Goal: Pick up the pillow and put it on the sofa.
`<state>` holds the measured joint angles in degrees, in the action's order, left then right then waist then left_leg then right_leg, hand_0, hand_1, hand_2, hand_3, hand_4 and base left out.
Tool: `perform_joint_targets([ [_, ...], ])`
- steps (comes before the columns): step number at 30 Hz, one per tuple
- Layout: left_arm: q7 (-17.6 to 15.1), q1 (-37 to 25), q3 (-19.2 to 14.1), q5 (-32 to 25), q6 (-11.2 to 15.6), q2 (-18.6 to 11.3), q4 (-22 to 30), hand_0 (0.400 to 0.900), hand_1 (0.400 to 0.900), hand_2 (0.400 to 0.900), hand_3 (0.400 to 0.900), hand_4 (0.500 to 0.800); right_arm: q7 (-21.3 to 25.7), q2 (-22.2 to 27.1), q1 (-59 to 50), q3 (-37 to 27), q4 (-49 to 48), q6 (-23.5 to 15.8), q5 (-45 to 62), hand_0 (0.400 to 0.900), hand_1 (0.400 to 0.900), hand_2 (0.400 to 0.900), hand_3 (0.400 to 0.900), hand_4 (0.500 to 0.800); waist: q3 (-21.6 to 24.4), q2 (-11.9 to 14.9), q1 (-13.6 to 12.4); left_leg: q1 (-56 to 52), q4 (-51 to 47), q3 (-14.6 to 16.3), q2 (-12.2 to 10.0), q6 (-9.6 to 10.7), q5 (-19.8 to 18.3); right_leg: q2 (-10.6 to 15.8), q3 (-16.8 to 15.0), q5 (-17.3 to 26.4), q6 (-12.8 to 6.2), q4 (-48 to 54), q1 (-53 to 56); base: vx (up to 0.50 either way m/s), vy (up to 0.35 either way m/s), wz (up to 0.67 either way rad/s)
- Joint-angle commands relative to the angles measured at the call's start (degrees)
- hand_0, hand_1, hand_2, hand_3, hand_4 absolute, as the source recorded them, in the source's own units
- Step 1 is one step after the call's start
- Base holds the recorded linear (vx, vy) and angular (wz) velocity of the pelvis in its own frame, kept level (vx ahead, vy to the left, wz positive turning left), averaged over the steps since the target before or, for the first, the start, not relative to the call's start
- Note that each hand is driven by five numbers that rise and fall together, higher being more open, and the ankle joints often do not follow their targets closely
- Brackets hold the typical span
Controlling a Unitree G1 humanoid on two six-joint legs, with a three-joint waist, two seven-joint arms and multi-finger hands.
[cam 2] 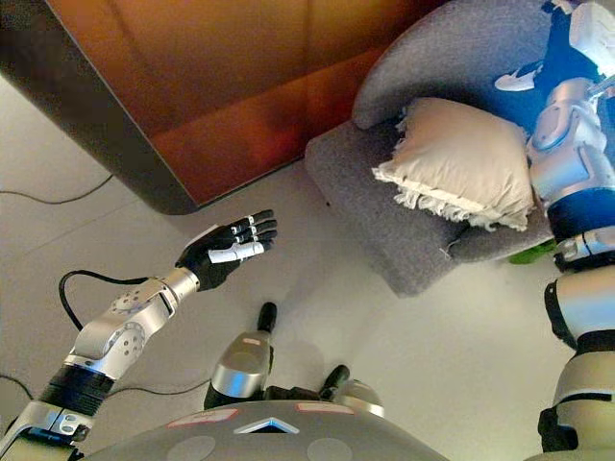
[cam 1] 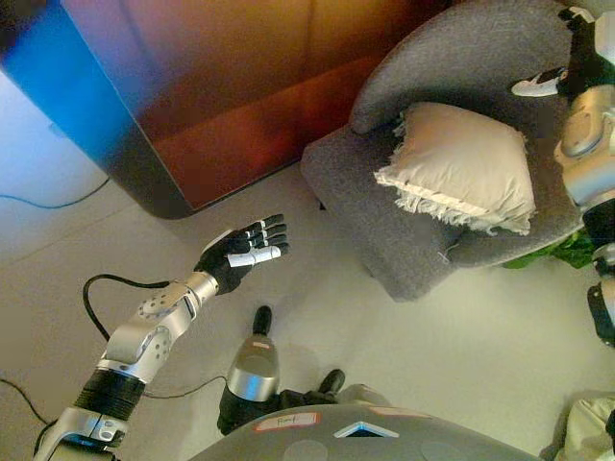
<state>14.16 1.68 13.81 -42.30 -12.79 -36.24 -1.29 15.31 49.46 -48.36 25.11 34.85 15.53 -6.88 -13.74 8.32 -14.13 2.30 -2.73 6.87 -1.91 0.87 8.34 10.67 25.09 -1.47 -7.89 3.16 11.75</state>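
A beige pillow (cam 1: 463, 165) with a fringed edge lies on the seat of a grey armchair-style sofa (cam 1: 404, 240) at the upper right. My left hand (cam 1: 245, 251) is open and empty, held out above the floor to the left of the sofa, well apart from the pillow. My right hand (cam 1: 567, 60) is up at the top right by the sofa's backrest, just right of the pillow, with its fingers straight and holding nothing.
A large reddish-brown cabinet (cam 1: 231, 86) with a dark rounded edge stands at the upper left, next to the sofa. Something green (cam 1: 567, 252) lies on the floor at the sofa's right side. Pale floor (cam 1: 432, 355) spreads in front.
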Motion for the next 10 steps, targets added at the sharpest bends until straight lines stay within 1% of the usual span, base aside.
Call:
perform_joint_targets([
  [1,0.41,-1.76,0.76,1.23,8.32,2.50,5.04,0.900,0.900,0.900,0.900,0.800,4.69,2.14,3.52,-2.47,-7.84,-1.85,-0.63,0.900,0.900,0.900,0.900,0.800,8.95,-3.35,2.39,-6.23,-0.17,1.24,-2.88,0.92,-9.60,1.90,-1.25,6.30,-2.36,0.32,-5.05,-0.07,0.077,-0.31],
  [3,0.20,-1.91,0.48,2.02,8.99,3.19,4.72,0.900,0.900,0.900,0.900,0.800,4.10,0.88,7.57,-4.58,-12.06,-2.10,-0.14,0.900,0.900,0.900,0.900,0.800,9.25,-3.84,3.52,-6.87,-0.99,1.71,-2.82,0.82,-9.35,1.80,-1.92,6.25,-2.33,0.28,-5.22,-0.07,0.063,-0.30],
  [5,-0.74,-2.58,0.24,3.39,10.44,3.99,3.56,0.900,0.900,0.900,0.900,0.800,3.59,-1.71,14.37,-7.74,-18.74,-2.51,-0.23,0.900,0.900,0.900,0.900,0.800,9.65,-4.42,5.47,-7.57,-1.89,2.54,-2.76,0.71,-9.07,1.44,-3.14,6.32,-2.34,0.39,-5.54,-0.09,0.048,-0.35],
  [6,-0.97,-2.80,0.04,3.51,10.46,4.22,3.38,0.900,0.900,0.900,0.900,0.800,3.67,-2.38,16.13,-8.56,-20.18,-2.91,-0.40,0.900,0.900,0.900,0.900,0.800,9.74,-4.58,5.93,-7.66,-2.07,2.77,-2.77,0.69,-9.02,1.36,-3.46,6.33,-2.36,0.47,-5.63,-0.08,0.027,-0.30],
  [7,-1.18,-3.13,-0.26,3.61,10.43,4.55,2.99,0.900,0.900,0.900,0.900,0.800,3.47,-3.25,18.70,-9.65,-22.48,-3.59,-0.71,0.900,0.900,0.900,0.900,0.800,9.91,-4.82,6.65,-7.80,-2.26,3.14,-2.79,0.70,-8.95,1.23,-3.90,6.35,-2.39,0.58,-5.74,-0.08,0.031,-0.29],
  [8,-1.53,-3.48,-0.60,3.76,11.31,5.01,2.29,0.900,0.900,0.900,0.900,0.800,2.75,-3.96,21.60,-10.80,-24.74,-4.59,-1.18,0.900,0.900,0.900,0.900,0.800,10.12,-5.13,7.68,-7.91,-2.27,3.63,-2.74,0.68,-8.92,1.07,-4.59,6.36,-2.45,0.68,-5.90,-0.08,0.033,-0.28],
  [9,-1.86,-3.51,-0.73,3.71,11.52,5.27,2.22,0.900,0.900,0.900,0.900,0.800,2.80,-4.08,23.32,-11.63,-26.18,-5.07,-0.78,0.900,0.900,0.900,0.900,0.800,10.25,-5.23,7.98,-8.00,-2.27,3.95,-2.80,0.71,-8.94,0.98,-4.95,6.37,-2.47,0.75,-5.99,-0.09,0.037,-0.31],
  [10,-2.37,-3.50,-1.09,3.71,11.55,6.02,2.06,0.900,0.900,0.900,0.900,0.800,2.33,-4.83,25.49,-12.45,-27.47,-6.46,-1.02,0.900,0.900,0.900,0.900,0.800,10.38,-5.42,8.61,-8.14,-2.27,4.52,-2.85,0.76,-8.94,0.87,-5.41,6.34,-2.43,0.76,-6.15,-0.05,0.021,-0.19],
])
